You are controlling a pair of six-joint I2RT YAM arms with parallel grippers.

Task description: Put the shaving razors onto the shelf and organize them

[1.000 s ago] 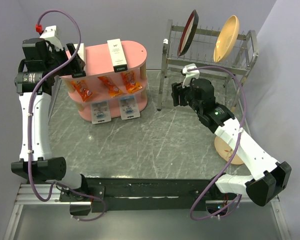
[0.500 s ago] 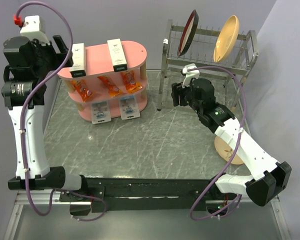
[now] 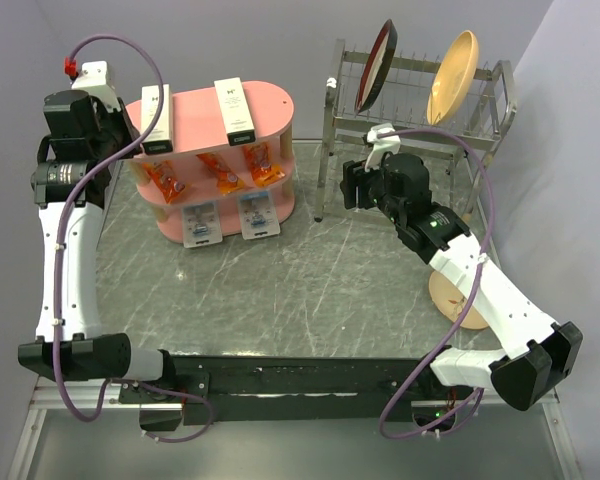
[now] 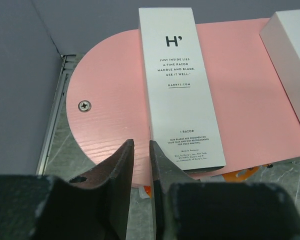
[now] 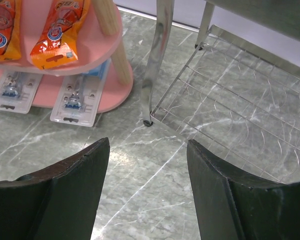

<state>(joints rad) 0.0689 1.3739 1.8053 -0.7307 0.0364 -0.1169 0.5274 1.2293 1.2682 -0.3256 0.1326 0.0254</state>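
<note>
Two shaving razors (image 3: 198, 222) (image 3: 257, 212) in clear blister packs lie side by side on the bottom board of the pink shelf (image 3: 195, 115). The right wrist view shows both razors (image 5: 14, 90) (image 5: 76, 98) on the shelf's bottom board (image 5: 112, 92). My left gripper (image 3: 128, 135) hovers just left of the shelf's top board (image 4: 110, 100). The left gripper (image 4: 141, 144) has its jaws a narrow slit apart, with nothing between them. My right gripper (image 3: 352, 185) hangs over the table between shelf and rack. The right gripper (image 5: 147, 142) is wide open and empty.
Two tall white boxes (image 3: 157, 118) (image 3: 234, 110) lie on the top board, the left box (image 4: 180, 85) just ahead of my left fingers. Orange snack packets (image 3: 220, 170) fill the middle board. A metal dish rack (image 3: 420, 110) with two plates stands at right. A beige plate (image 3: 458, 295) lies under the right arm.
My left gripper has drawn back from the left white box, leaving it free on the top board. Its jaws have closed from wide to a slit. The right arm has barely moved.
</note>
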